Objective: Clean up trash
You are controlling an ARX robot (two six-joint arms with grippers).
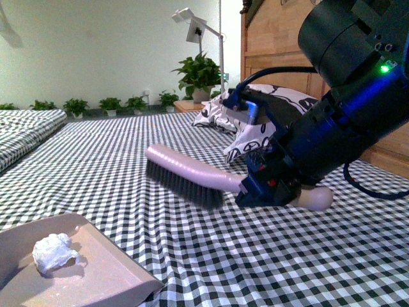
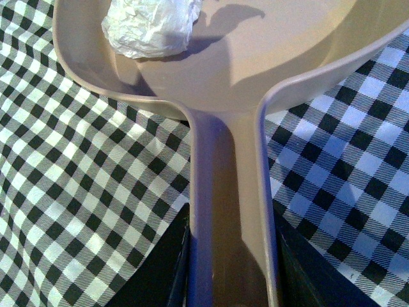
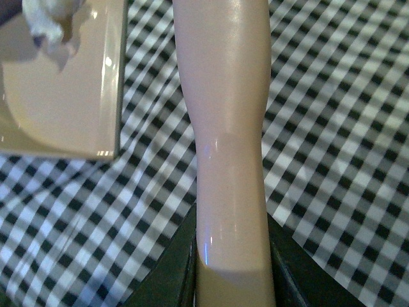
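The trash (image 1: 52,251), a small crumpled white paper wad, lies inside the pale dustpan (image 1: 108,272) at the front left of the checked bed. In the left wrist view the wad (image 2: 148,27) rests in the pan (image 2: 300,45), and my left gripper (image 2: 231,268) is shut on the dustpan handle (image 2: 227,192). My right gripper (image 1: 271,185) is shut on the handle of a pale brush (image 1: 185,171), held above the bed to the right of the pan. The right wrist view shows the brush handle (image 3: 227,128), my right gripper (image 3: 233,262), the pan's corner (image 3: 70,109) and the wad (image 3: 54,19).
A black-and-white checked cover (image 1: 255,256) spreads over the bed. A patterned pillow (image 1: 255,121) leans at the back right against a wooden headboard (image 1: 281,45). Potted plants (image 1: 198,77) and a white lamp (image 1: 192,25) stand by the far wall.
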